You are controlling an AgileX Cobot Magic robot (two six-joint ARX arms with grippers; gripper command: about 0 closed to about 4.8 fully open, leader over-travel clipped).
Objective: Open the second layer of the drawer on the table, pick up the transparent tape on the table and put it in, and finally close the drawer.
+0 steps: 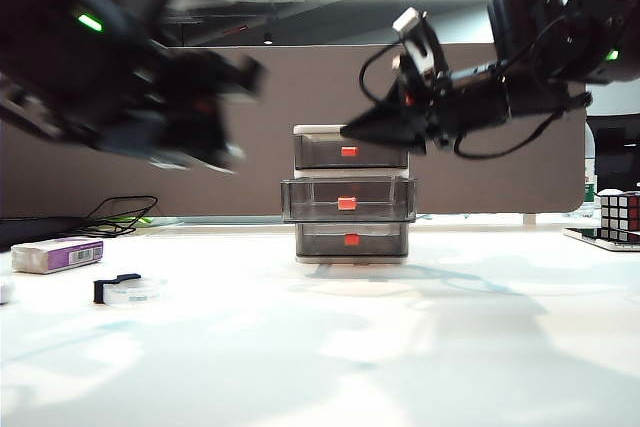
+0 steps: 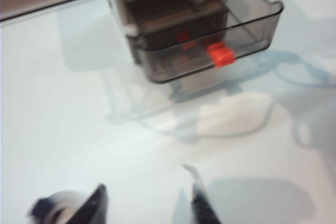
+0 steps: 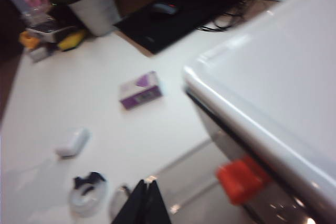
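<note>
exterior view: the smoky grey middle drawer with red handle (image 1: pixel 347 200) stands pulled out of the white-framed three-tier cabinet (image 1: pixel 350 194); the clear tape roll with black cutter (image 1: pixel 128 289) lies on the white bench (image 1: pixel 400 347), well left. left wrist view alone shows the left pincer (image 2: pixel 149 203) parted and empty above the bench. right wrist view alone shows the right pincer (image 3: pixel 144 205) pressed together, empty, beside the cabinet top.

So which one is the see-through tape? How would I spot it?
Start at the small white-framed cabinet with three smoky grey drawers in the middle of the large white table, then look far left and nearer the front. The small flat clear roll of tape lies there on its own. Unlike the white-and-purple rectangular box behind it, it is round, see-through, with a black cutter piece.
</note>
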